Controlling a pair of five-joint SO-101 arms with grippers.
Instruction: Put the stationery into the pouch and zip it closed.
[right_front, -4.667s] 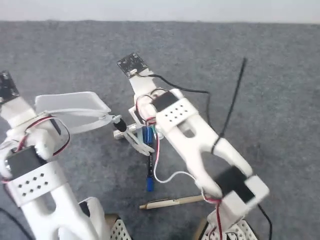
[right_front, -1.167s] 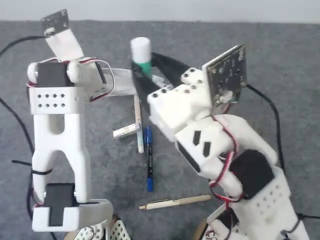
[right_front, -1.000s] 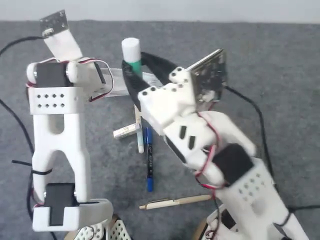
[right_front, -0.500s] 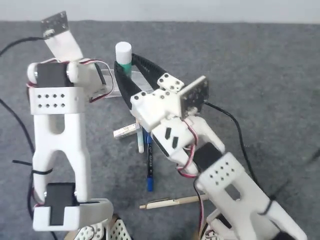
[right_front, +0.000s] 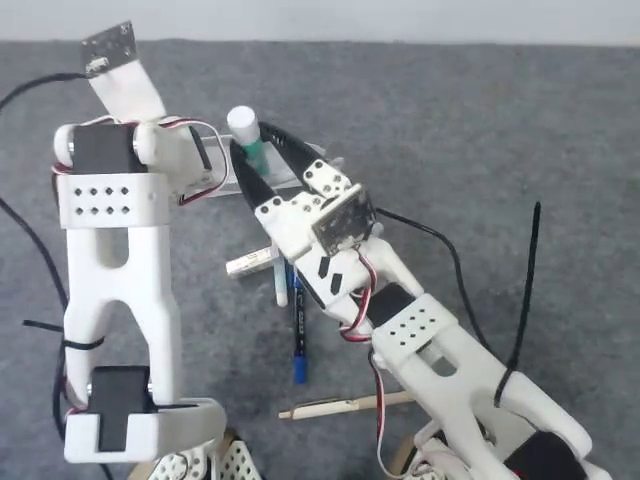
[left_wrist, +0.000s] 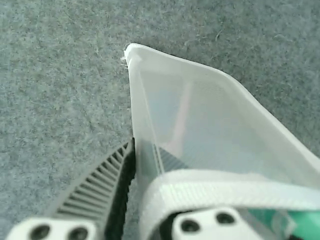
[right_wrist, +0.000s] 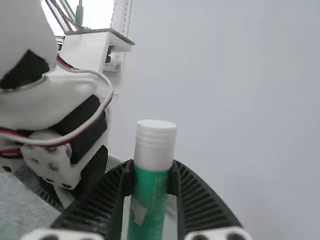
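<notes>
My right gripper (right_front: 250, 152) is shut on a green glue stick (right_front: 244, 133) with a white cap, held cap up. It hangs right at the translucent pouch (right_front: 296, 177), which my left gripper (right_front: 220, 170) holds shut on its edge above the grey mat. In the left wrist view the pouch (left_wrist: 200, 125) spreads out past my gripper (left_wrist: 142, 160), and a bit of green shows beside it. The right wrist view has the glue stick (right_wrist: 151, 175) upright in my gripper (right_wrist: 150, 172). On the mat lie a blue marker (right_front: 297, 335), a white pen (right_front: 277, 272), a short white stick (right_front: 250, 263) and a beige pen (right_front: 345, 403).
The left arm's white body (right_front: 110, 270) stands tall at the left, close to the right gripper. The right arm (right_front: 430, 350) slants across the loose stationery. Black cables (right_front: 520, 300) trail at the right. Open grey mat (right_front: 480, 130) lies at the far right.
The right arm lifted the glue stick off the mat, then carried it left and down to the pouch. The left arm moved the pouch and has held still for the last second.
</notes>
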